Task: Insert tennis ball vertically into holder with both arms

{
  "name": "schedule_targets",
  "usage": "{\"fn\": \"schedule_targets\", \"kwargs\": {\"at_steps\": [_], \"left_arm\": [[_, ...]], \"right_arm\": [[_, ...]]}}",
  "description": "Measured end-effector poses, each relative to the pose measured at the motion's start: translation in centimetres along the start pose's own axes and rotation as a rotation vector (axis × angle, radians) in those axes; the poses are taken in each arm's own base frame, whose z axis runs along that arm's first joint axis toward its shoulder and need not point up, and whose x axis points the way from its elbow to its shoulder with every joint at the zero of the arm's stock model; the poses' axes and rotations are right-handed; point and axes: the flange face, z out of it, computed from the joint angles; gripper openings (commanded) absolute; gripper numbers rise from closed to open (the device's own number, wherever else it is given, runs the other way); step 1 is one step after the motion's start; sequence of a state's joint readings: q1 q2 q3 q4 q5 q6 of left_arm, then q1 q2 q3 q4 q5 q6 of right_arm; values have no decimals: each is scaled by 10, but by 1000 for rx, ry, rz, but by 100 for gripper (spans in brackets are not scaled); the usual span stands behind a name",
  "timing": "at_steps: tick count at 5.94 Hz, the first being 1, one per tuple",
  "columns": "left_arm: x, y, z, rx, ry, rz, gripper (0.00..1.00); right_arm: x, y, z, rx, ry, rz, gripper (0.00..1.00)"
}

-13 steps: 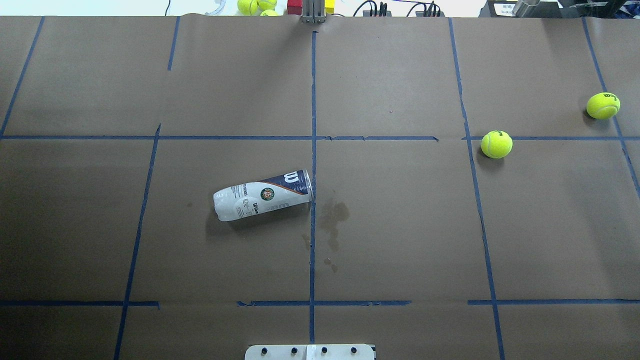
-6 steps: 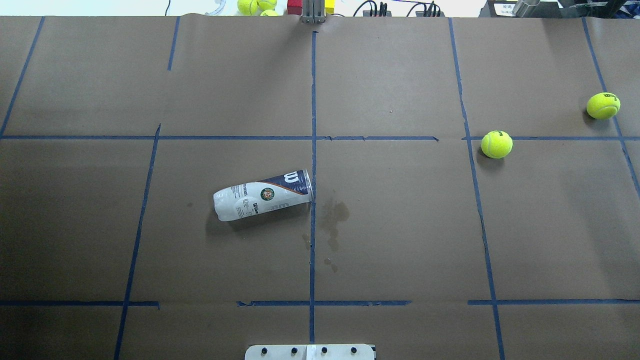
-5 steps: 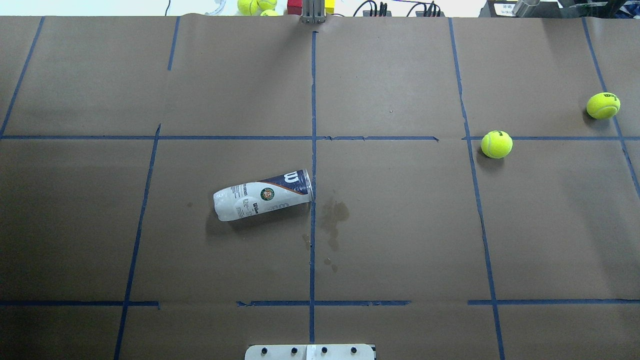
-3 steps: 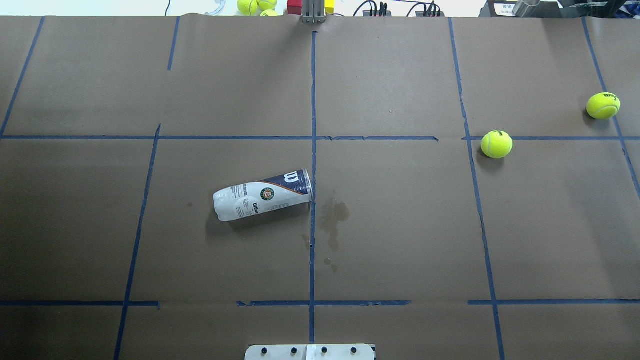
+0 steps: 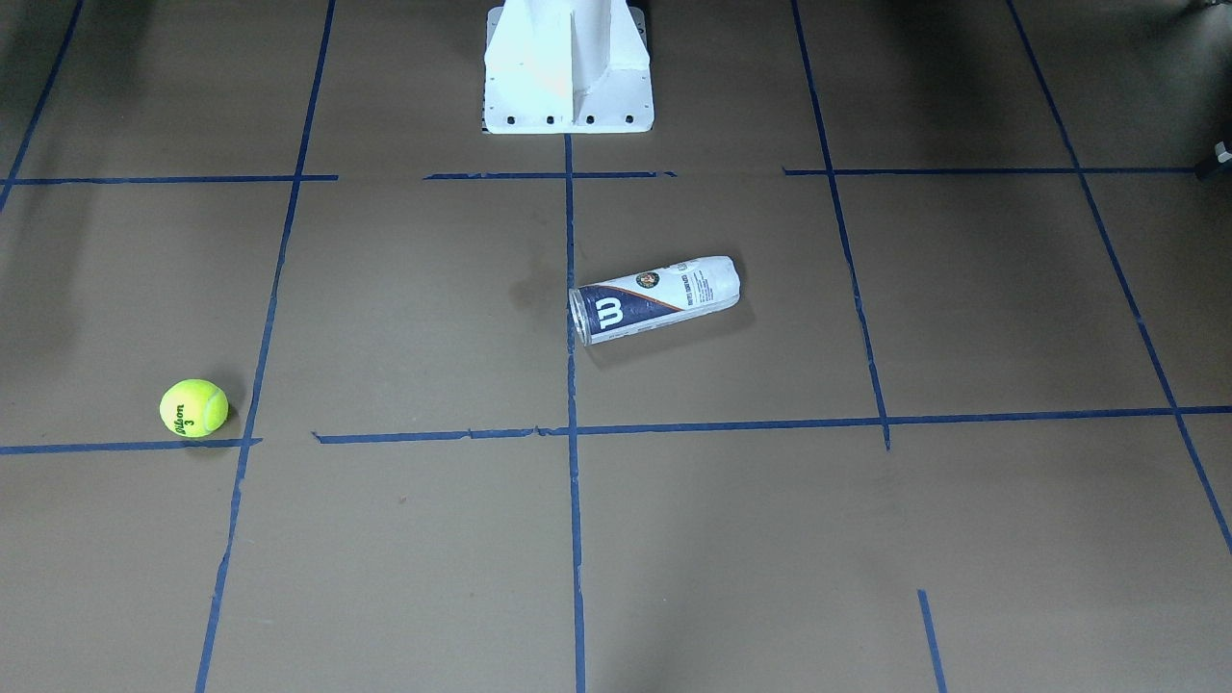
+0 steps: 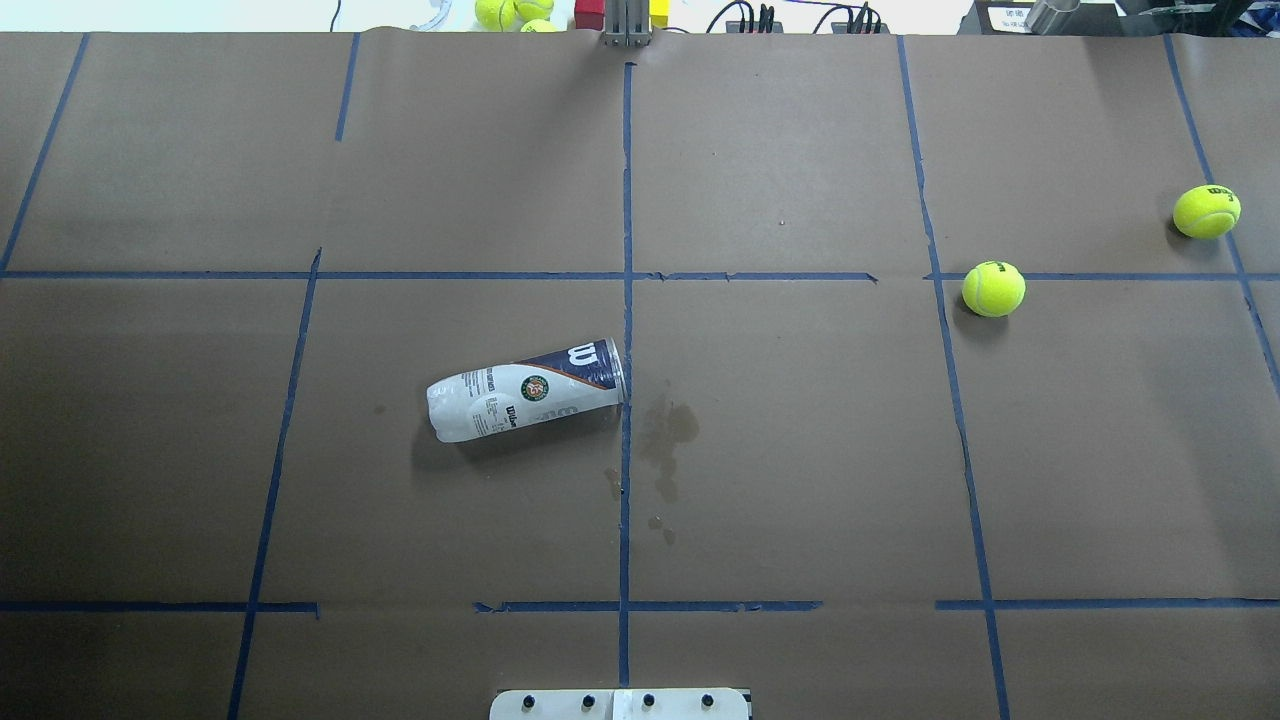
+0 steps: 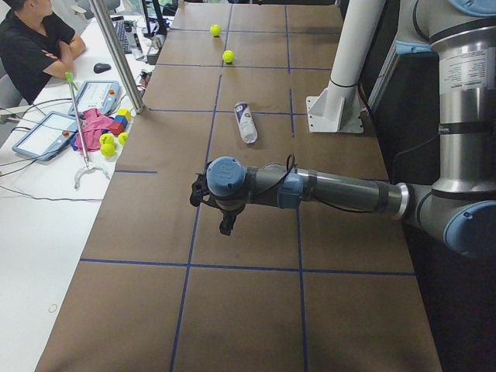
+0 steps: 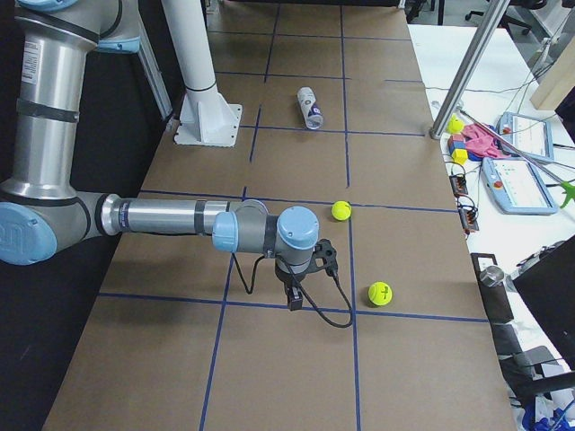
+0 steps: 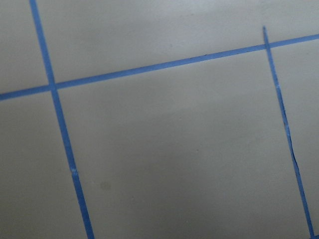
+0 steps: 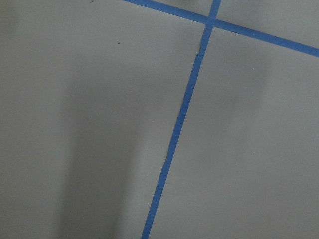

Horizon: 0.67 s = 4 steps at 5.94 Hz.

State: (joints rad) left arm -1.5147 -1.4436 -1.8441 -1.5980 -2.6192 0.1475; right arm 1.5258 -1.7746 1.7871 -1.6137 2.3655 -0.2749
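Note:
The holder (image 6: 525,390) lies on its side left of the table's centre line, open end toward the centre; it also shows in the front view (image 5: 656,297). One tennis ball (image 6: 993,289) rests at the right, and a second tennis ball (image 6: 1207,211) lies farther right. My left gripper (image 7: 226,225) shows in the left side view and just at the right edge of the front view, pointing down above bare table, well short of the holder (image 7: 246,122). My right gripper (image 8: 294,299) shows only in the right side view, pointing down, beside the nearer ball (image 8: 379,293). I cannot tell whether either is open or shut.
The white pedestal base (image 5: 568,67) stands at the robot's table edge. Several spare balls and coloured blocks (image 7: 112,136) lie past the far edge, where a metal post (image 7: 120,58) stands. A seated person (image 7: 35,46) is at a side desk. Both wrist views show only taped brown paper.

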Motion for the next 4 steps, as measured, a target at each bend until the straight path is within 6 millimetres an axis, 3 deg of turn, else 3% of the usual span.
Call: {"fn": "schedule_targets", "kwargs": {"at_steps": [2,4], "left_arm": [[63,-42,36,14,38,283,100],[155,-103,72,30,87,538,100]], "right_arm": [[-6,-3,0,49,-50,-31,100],[-9,4,2,102,-66,-90,100]]}}
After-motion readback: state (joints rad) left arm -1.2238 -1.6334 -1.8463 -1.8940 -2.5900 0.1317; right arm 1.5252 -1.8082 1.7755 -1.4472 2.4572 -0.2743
